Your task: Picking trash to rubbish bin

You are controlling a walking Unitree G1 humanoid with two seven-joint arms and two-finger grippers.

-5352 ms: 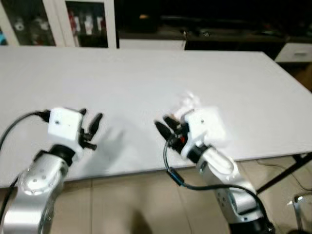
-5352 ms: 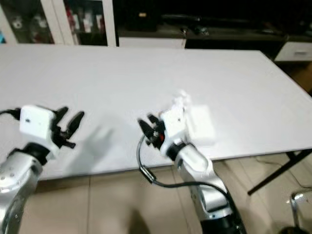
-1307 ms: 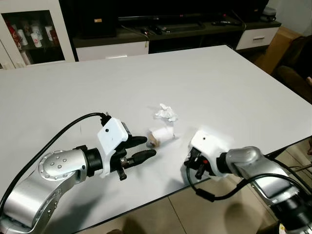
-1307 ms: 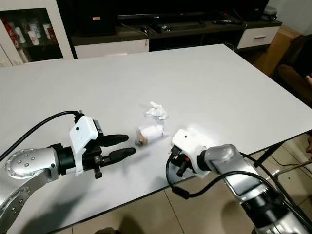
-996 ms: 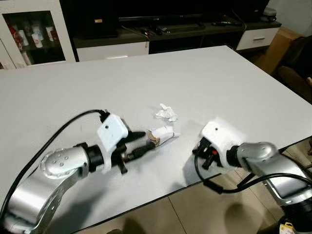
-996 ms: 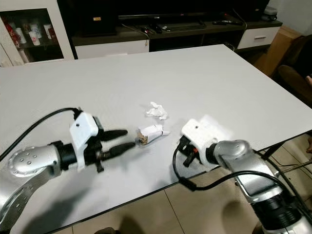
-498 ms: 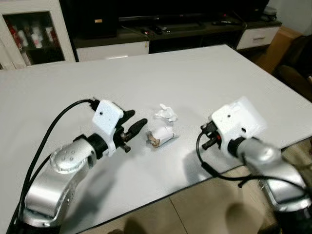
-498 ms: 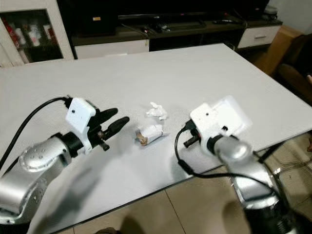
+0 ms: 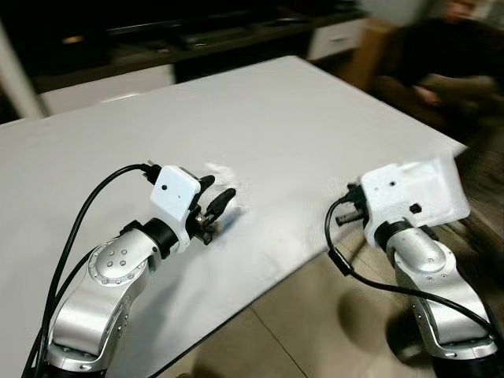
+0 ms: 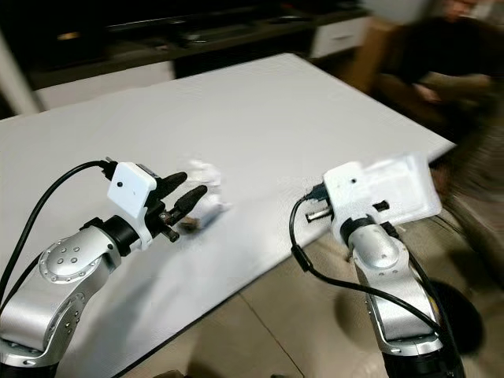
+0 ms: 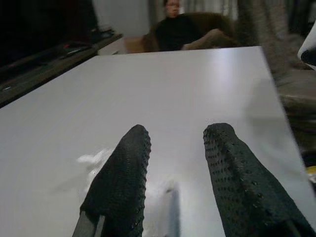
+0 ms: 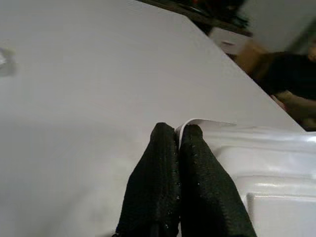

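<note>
1. At the centre-left of the right eye view, the left claw (image 10: 183, 194) is raised over the broad white table (image 10: 260, 110), its two black fingers apart, tips aimed at the crumpled white paper trash (image 10: 203, 191) lying on the table just beyond them.
2. The trash is blurred here; a small brownish bit shows at its lower edge, under the fingertips. The fingers do not touch it, and nothing is gripped.
3. In the left wrist view the dotted black fingers (image 11: 120, 182) stand spread with a blurred piece of trash low in the gap between them, and a pale smudge of paper (image 11: 94, 159) lies beside one finger, not inside the gap. That suggests the claw is lined up slightly off that paper and would need to shift before closing.
4. At the right of the frame, the right claw (image 12: 177, 143) is raised off the table's near edge with its fingers pressed together; they grip the rim of a white plastic tray. It is working too, carrying the tray.
5. In the upper right corner a seated person in dark clothing (image 9: 441, 75) is visible, blurred, well apart from the table's trash.
6. Judging by this, the pick is not yet made.
</note>
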